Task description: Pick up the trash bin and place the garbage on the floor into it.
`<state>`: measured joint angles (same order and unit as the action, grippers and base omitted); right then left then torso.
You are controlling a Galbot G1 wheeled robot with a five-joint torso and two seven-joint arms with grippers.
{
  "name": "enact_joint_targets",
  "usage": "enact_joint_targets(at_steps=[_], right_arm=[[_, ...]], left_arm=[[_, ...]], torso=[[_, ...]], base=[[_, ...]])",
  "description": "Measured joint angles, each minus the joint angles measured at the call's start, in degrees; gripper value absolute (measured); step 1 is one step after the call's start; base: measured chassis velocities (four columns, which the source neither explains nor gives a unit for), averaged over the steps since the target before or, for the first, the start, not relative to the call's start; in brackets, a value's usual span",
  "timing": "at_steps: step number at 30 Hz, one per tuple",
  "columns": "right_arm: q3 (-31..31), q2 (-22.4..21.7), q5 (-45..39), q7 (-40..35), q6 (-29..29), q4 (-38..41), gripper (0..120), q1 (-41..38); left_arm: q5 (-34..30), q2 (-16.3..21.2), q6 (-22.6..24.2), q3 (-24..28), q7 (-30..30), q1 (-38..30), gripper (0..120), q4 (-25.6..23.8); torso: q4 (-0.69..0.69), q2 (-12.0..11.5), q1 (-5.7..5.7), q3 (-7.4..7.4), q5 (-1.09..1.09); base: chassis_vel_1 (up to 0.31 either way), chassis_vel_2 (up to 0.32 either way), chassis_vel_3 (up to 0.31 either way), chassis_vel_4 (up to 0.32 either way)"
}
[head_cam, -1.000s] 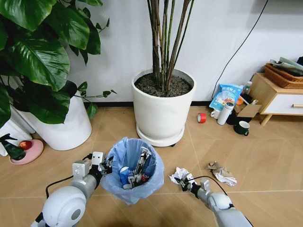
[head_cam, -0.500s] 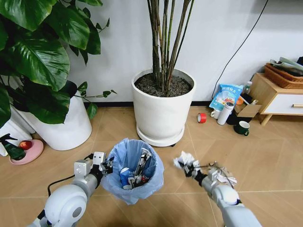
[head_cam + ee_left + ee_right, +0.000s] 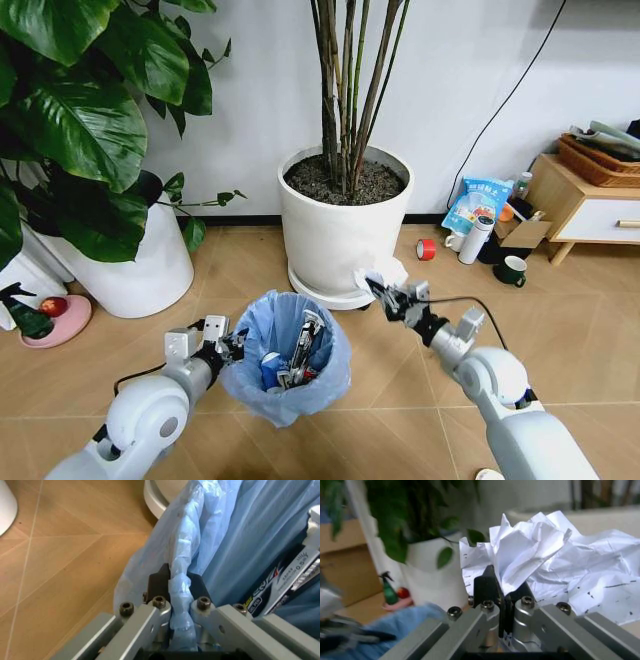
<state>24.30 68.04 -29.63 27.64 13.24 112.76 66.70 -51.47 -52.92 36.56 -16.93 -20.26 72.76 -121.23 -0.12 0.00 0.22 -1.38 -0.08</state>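
**Paper wad held aloft right of the bin, rim pinched by the other claw**

At the lower left of the head view, the left gripper [image 3: 228,347] is closed tight on the left rim of the trash bin [image 3: 290,355]; in the left wrist view its dark fingertips [image 3: 160,580] squeeze a fold of the light-blue bag liner [image 3: 182,573] between them. The bin sits at lower centre of the frame, with a dark tube-like wrapper [image 3: 303,348] and small blue-white packets inside.

Right of the bin and higher in the frame, the right gripper [image 3: 385,293] is clamped shut on a crumpled white paper wad [image 3: 380,272], held off the floor in front of the central white plant pot [image 3: 340,235]. In the right wrist view the fingers [image 3: 487,588] are nearly together, with the paper [image 3: 545,562] bunched out beyond them.

Farther back at the right stand a red tape roll [image 3: 426,249] and a blue snack bag [image 3: 476,203].
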Motion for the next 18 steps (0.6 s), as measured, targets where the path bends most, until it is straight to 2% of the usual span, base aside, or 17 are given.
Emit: enact_joint_targets(at_steps=[3, 7, 9, 17, 18], right_arm=[[-2.67, -1.26, -1.61, -0.67, 2.98, 4.71, 0, -1.58], [-4.66, -2.55, -2.48, -0.73, 4.57, 6.50, 0, -2.13], [-7.78, -4.60, -2.98, -0.65, 5.61, 7.60, 0, -2.69], [-13.89, -8.06, -2.17, 1.00, 9.70, 7.07, 0, -4.24], [-14.54, -7.97, -1.98, 0.78, 9.92, 6.46, 5, -4.70]], left_arm=[[-0.98, 0.07, 0.27, 0.90, 0.77, -2.25, 0, 1.47], [-1.98, 0.09, 0.59, 1.52, 0.84, -3.65, 0, 2.12], [-3.00, -0.08, 0.75, 2.80, 0.80, -5.54, 0, 3.04], [-4.50, -0.02, 0.95, 4.47, 0.55, -8.09, 0, 3.97], [-4.59, -0.01, 0.97, 4.47, 0.54, -8.13, 0, 3.97]], torso=[[0.00, 0.00, 0.00, 0.00, 0.03], [0.00, 0.00, 0.00, 0.00, 0.04], [-0.01, 0.00, 0.00, 0.00, 0.03], [-0.01, 0.00, 0.00, 0.00, 0.03], [-0.01, 0.00, 0.00, 0.00, 0.04]], base=[[0.000, 0.000, 0.000, 0.000], [0.000, 0.000, 0.000, 0.000], [0.000, 0.000, 0.000, 0.000], [0.000, 0.000, 0.000, 0.000], [0.000, 0.000, 0.000, 0.000]])
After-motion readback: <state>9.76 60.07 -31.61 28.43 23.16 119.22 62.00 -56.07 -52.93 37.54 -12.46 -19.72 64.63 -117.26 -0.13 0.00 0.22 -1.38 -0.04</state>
